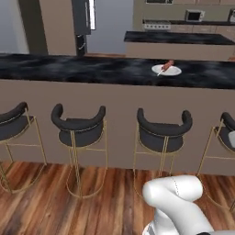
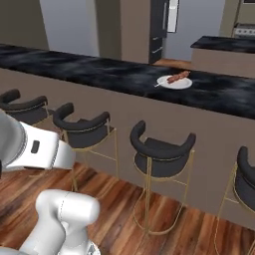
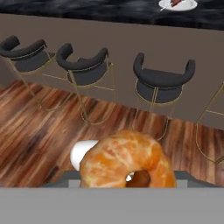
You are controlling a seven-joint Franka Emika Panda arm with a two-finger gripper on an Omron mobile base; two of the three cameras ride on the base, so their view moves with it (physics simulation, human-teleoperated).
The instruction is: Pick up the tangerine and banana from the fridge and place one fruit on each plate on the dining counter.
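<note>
Tangerine (image 3: pixel 127 159) clamped in the gripper (image 3: pixel 129 181), low over the floor.
White plate (image 1: pixel 166 70) with meat skewer sits up ahead on the dining counter (image 1: pixel 92 69), near its front edge.

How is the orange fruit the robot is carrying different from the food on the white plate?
The tangerine is round and lumpy; the meat skewer is long and thin. The tangerine is bright orange; the meat skewer is dark reddish-brown. The tangerine sits in the tool; the meat skewer lies on the white plate on the dining counter. Only the tangerine is fruit.
</note>
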